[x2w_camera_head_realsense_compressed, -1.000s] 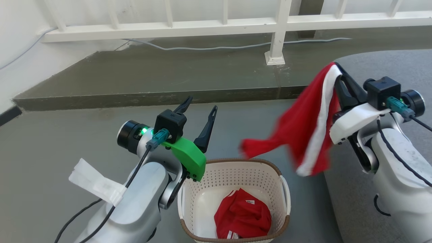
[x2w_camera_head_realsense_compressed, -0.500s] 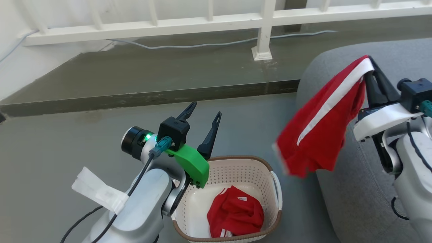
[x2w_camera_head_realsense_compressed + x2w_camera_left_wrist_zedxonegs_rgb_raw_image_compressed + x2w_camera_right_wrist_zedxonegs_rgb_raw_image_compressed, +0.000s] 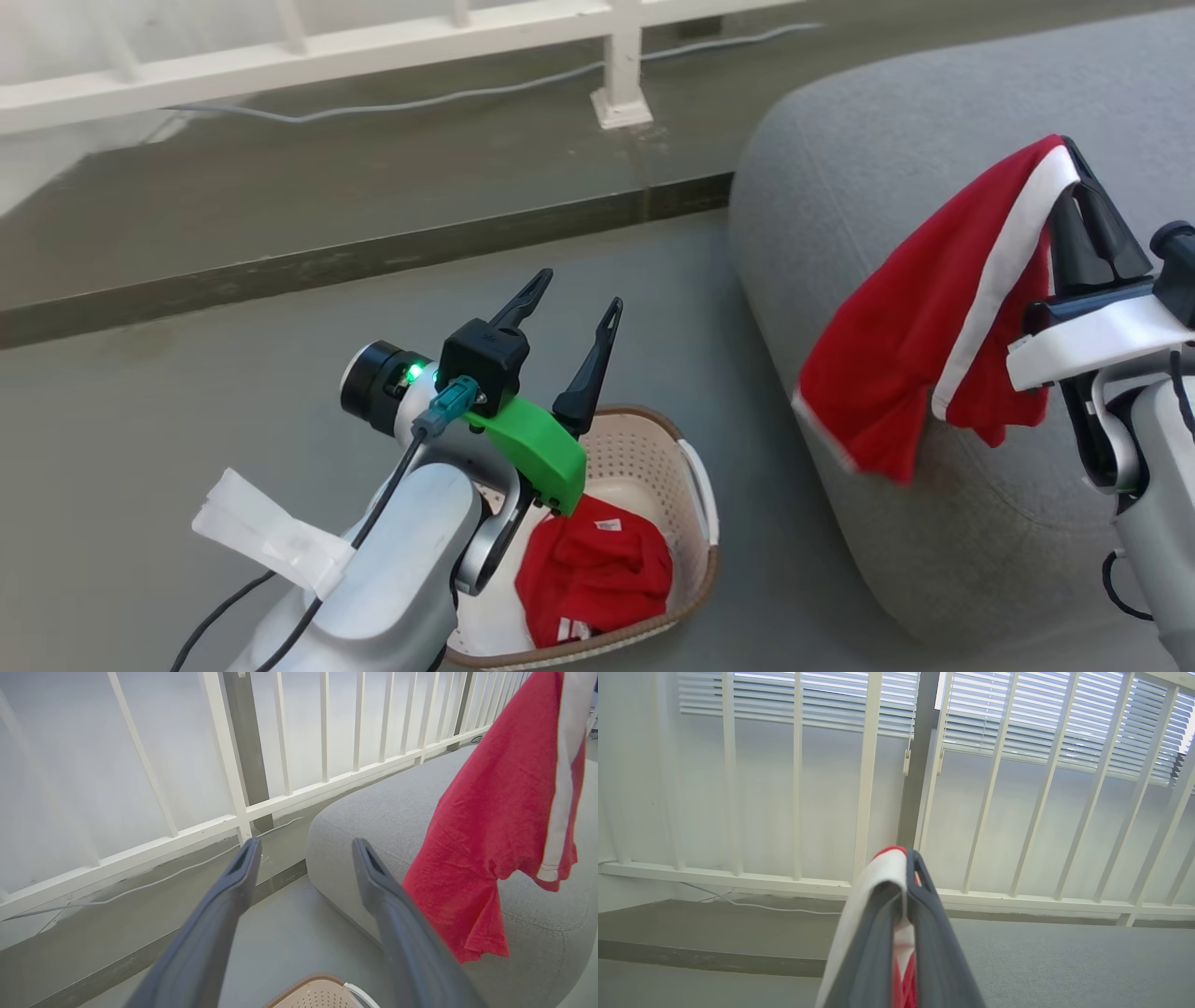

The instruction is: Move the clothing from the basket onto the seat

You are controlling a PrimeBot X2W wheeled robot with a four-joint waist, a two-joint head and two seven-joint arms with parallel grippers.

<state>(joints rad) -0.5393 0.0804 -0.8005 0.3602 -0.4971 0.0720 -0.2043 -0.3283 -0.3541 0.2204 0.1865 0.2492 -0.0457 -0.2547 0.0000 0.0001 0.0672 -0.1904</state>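
Head view, right gripper (image 3: 1074, 159): we see its fingers pinched together on the white-trimmed edge of a red striped garment (image 3: 915, 336), which drapes down to the gripper's left; we judge it is held high so the hem clears the rounded edge of the grey seat (image 3: 887, 140)
Head view, red striped garment: it hangs in front of the seat's near flank, not yet lying on the cushion top
Head view, left gripper (image 3: 581, 291): fingers spread apart and empty, raised over the basket (image 3: 635, 457), probably parked ready for the next pick
Head view, basket: a second red garment (image 3: 588, 569) lies crumpled inside, below the left gripper
Left wrist view: past our parted fingers we see the seat's end, the red striped garment dangling at the right, and the basket's rim at the bottom edge
Right wrist view: the two fingers meet on white trim with red fabric between them; the seat's top stretches ahead, so we judge the release needs a further reach forward
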